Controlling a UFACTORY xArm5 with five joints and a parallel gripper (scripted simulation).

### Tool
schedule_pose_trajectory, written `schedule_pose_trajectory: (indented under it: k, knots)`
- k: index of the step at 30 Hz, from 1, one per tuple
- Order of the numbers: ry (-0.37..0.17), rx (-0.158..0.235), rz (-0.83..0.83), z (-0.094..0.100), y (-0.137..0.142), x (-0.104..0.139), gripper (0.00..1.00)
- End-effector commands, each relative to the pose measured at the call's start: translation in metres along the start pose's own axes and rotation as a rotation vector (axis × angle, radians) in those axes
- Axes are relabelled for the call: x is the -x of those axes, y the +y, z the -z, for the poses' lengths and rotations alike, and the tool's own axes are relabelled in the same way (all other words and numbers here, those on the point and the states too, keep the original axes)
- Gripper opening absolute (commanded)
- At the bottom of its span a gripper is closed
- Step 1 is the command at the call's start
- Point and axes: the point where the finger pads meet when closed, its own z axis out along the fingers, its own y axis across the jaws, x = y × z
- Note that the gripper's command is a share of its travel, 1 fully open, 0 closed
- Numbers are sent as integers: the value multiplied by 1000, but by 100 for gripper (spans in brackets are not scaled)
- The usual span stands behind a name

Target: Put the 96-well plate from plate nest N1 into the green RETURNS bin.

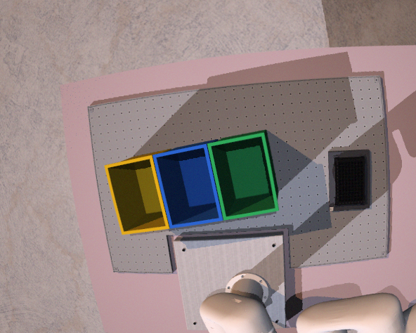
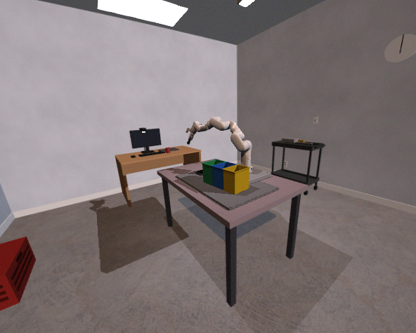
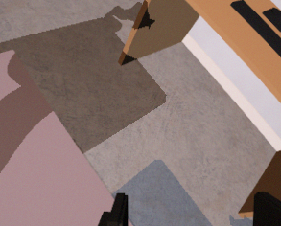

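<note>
The black 96-well plate point(image 1: 349, 180) lies in its dark nest point(image 1: 331, 179) at the right end of the perforated board point(image 1: 129, 114). The green bin point(image 1: 237, 138) point(image 2: 208, 171) stands upright, left of the nest, at the right end of a row of three bins. My gripper point(image 2: 188, 139) point(image 3: 193, 213) is open and empty. It hangs high in the air beyond the table's edge on the nest side, well above the plate. In the wrist view it looks down on the floor and a corner of the pink table point(image 3: 37, 192). Only the arm point(image 1: 344, 311) shows in the overhead view.
A blue bin point(image 1: 186, 148) point(image 2: 218, 175) and a yellow bin point(image 1: 129, 163) point(image 2: 235, 180) stand upright against the green one. The arm's base plate point(image 1: 215, 258) sits at the board's near edge. A wooden desk point(image 2: 154, 157) point(image 3: 162, 24) stands beyond the gripper, a black cart point(image 2: 297, 159) behind the table.
</note>
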Motion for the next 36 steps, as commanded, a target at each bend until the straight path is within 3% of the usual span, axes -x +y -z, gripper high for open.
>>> schedule_pose_trajectory:
  k: [1,2,4,5,6,17,19,33,36]
  knots:
    - [11,-7,0,7,-13,-9,100]
    - [3,-26,16,9,-25,-16,100]
    - [3,-26,16,9,-25,-16,100]
    - [5,-69,31,7,-24,-11,100]
    - [-5,-47,32,11,-41,-25,100]
    - [9,-66,31,22,-72,-35,100]
    - [-10,-102,66,26,-96,-47,100]
    - [3,-124,65,39,-132,-55,100]
    - [-17,-159,101,46,-159,-64,100]
